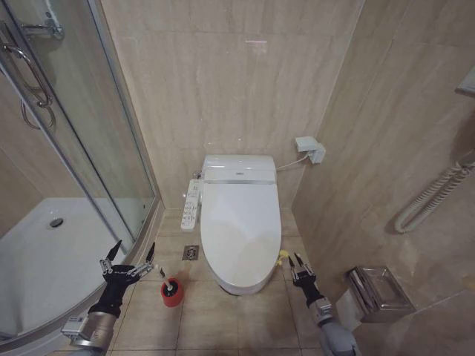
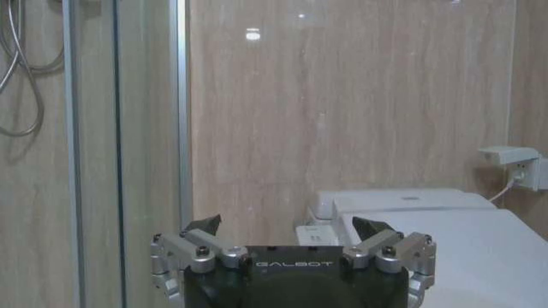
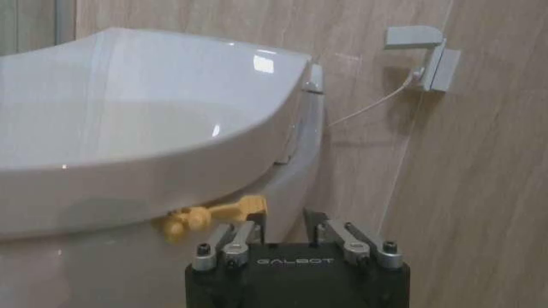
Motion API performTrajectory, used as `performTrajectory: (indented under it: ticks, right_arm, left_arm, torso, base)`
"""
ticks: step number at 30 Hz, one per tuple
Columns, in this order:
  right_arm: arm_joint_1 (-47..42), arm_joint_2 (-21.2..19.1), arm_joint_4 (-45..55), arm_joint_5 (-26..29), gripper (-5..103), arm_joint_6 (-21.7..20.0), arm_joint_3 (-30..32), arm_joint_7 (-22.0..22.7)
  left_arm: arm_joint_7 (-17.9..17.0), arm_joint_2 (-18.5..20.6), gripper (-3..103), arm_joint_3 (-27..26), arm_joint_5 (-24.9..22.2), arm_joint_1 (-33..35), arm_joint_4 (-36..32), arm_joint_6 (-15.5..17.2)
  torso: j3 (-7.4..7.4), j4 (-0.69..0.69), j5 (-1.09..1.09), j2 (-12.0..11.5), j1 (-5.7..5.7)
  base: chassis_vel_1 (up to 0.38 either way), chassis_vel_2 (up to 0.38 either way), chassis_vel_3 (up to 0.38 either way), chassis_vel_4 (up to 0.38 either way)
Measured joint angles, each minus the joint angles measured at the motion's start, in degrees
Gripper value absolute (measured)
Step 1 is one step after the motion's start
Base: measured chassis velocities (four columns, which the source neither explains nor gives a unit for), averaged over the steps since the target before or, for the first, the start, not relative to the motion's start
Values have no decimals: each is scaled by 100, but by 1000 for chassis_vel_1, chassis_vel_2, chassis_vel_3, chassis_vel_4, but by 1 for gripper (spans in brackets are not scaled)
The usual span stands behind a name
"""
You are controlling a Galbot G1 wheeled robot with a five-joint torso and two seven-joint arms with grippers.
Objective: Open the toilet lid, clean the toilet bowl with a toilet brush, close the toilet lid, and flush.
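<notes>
At the far left stands the glass shower enclosure (image 1: pixel 82 148), its curved base (image 1: pixel 44 259) reaching toward the near floor. Just right of that base the left gripper (image 1: pixel 130 256) hovers low with its jaws spread wide, holding nothing. A little to its right and nearer, the toilet brush (image 1: pixel 171 291) sits in its round red holder on the floor tiles, just off the left front of the toilet.

In the middle, the toilet lid (image 1: pixel 240 226) lies flat and shut over the toilet bowl (image 1: pixel 239 285), with the side button panel (image 1: pixel 191 205) along its left edge. Right of the bowl's front the right gripper (image 1: pixel 295 261) hangs low beside a small yellow tab (image 3: pixel 214 213) under the rim — its jaws stand narrowly apart, empty.

Opening the lid looks like the step in hand. It would go best with a finger slipped under the rounded front edge, then lifted in an arc toward the tank. Room is tight — the right wall (image 1: pixel 401 148) and a metal tissue holder (image 1: pixel 378 291) crowd the right arm.
</notes>
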Motion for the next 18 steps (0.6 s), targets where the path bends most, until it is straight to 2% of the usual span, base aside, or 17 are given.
performTrajectory:
  ticks: [6, 7, 14, 15, 18]
  right_arm:
    - [3, 59, -11, -16, 29, -2, -17, -1]
    - [3, 69, -19, -29, 57, -2, -27, -5]
    - [29, 98, -48, -91, 57, -1, -47, 1]
    - [46, 108, -54, -97, 84, -1, -50, 3]
    - [92, 137, -72, -102, 84, -1, -53, 9]
  left_arm:
    - [0, 0, 100, 0, 0, 0, 0, 0]
    - [0, 0, 100, 0, 0, 0, 0, 0]
    - [0, 0, 100, 0, 0, 0, 0, 0]
    - [0, 0, 100, 0, 0, 0, 0, 0]
    - [0, 0, 100, 0, 0, 0, 0, 0]
  torso:
    - [0, 1, 0, 0, 0]
    - [0, 0, 0, 0, 0]
    - [0, -2, -2, 0, 0]
    - [0, -2, -3, 0, 0]
    - [0, -2, -3, 0, 0]
  base:
    - [0, 0, 0, 0]
    - [0, 0, 0, 0]
    - [0, 0, 0, 0]
    - [0, 0, 0, 0]
    - [0, 0, 0, 0]
